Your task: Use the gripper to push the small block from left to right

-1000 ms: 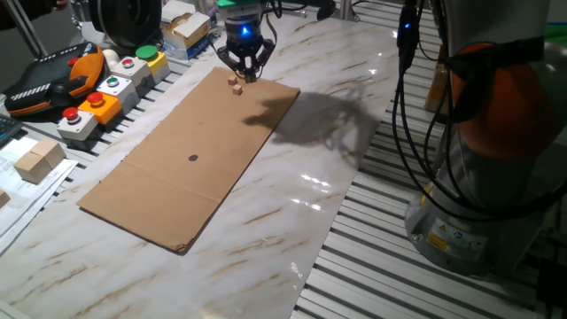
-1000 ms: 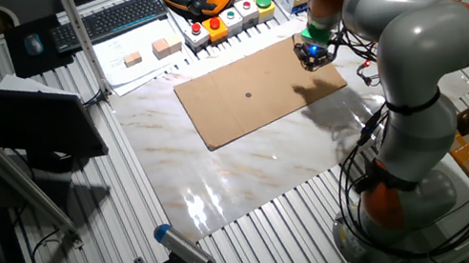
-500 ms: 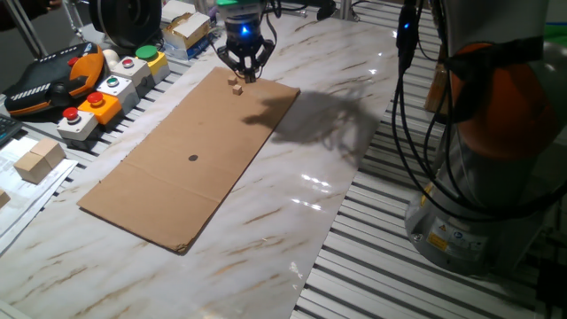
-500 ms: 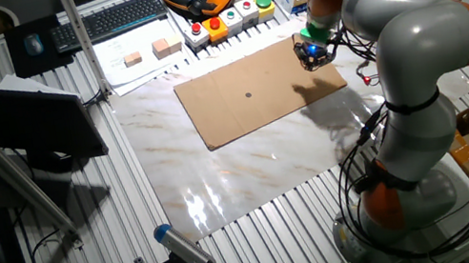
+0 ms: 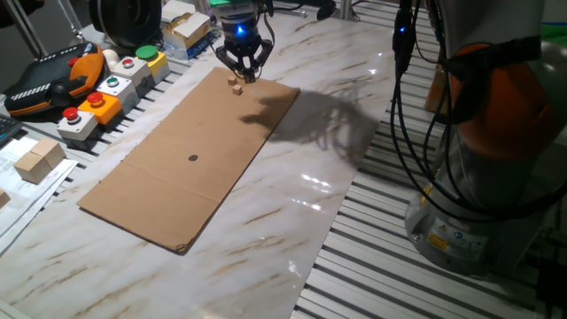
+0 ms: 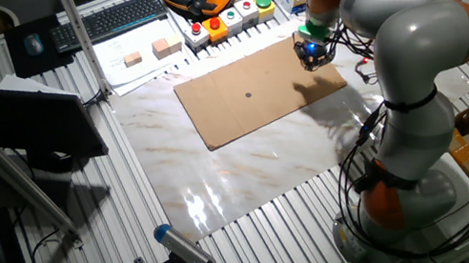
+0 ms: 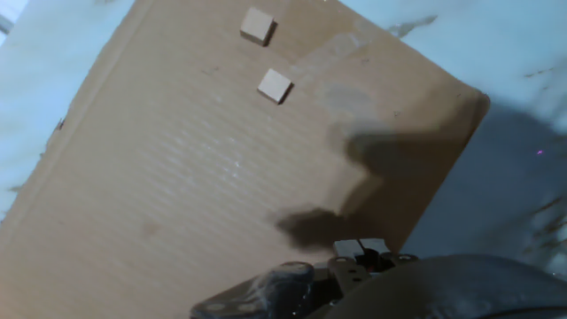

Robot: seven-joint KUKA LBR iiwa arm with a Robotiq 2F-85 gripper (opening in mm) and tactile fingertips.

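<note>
Two small wooden blocks lie close together near the far end of a brown cardboard sheet (image 5: 190,155). In the hand view they are the upper block (image 7: 257,25) and the lower block (image 7: 275,86). In one fixed view they show as one block (image 5: 235,80) and another (image 5: 237,89) just below the fingertips. My gripper (image 5: 244,75), black with a glowing blue light, hangs over the sheet's far end well above the blocks, fingertips together and holding nothing. It also shows in the other fixed view (image 6: 311,58). It does not touch a block.
Button boxes (image 5: 106,93), an orange-black pendant (image 5: 53,75) and boxes stand along the left of the marble table (image 5: 301,213). Two larger wooden blocks (image 6: 153,51) lie on paper. The arm's base (image 5: 487,177) and its cables are on the right.
My gripper has hardly moved. The two small blocks have not visibly moved.
</note>
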